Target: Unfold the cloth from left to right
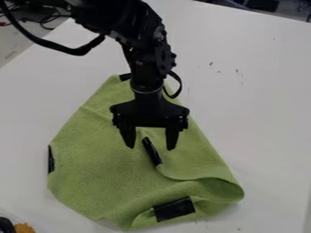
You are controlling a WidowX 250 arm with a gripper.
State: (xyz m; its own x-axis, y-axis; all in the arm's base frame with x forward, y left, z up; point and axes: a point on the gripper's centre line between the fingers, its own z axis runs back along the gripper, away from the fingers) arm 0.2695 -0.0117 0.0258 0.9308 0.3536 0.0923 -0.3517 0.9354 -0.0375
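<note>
Near-left corner: orange fuzzy piece (pixel 24 228) beside a black object (pixel 6 225).
Green cloth (pixel 91 159): center to near on the white table (pixel 267 104), narrow at its far end, folded and rumpled near right.
Cloth edges: black patches at the far tip (pixel 125 76), left edge (pixel 51 159) and near side (pixel 174 209); a black strip (pixel 152 151) lies mid-cloth.
Table room: white surface on both sides, broader right.
Black gripper (pixel 151 147): wide, fingertips either side of the strip's far end; cloth contact unclear.
Arm (pixel 148 54): enters far left, bends down over the cloth.
</note>
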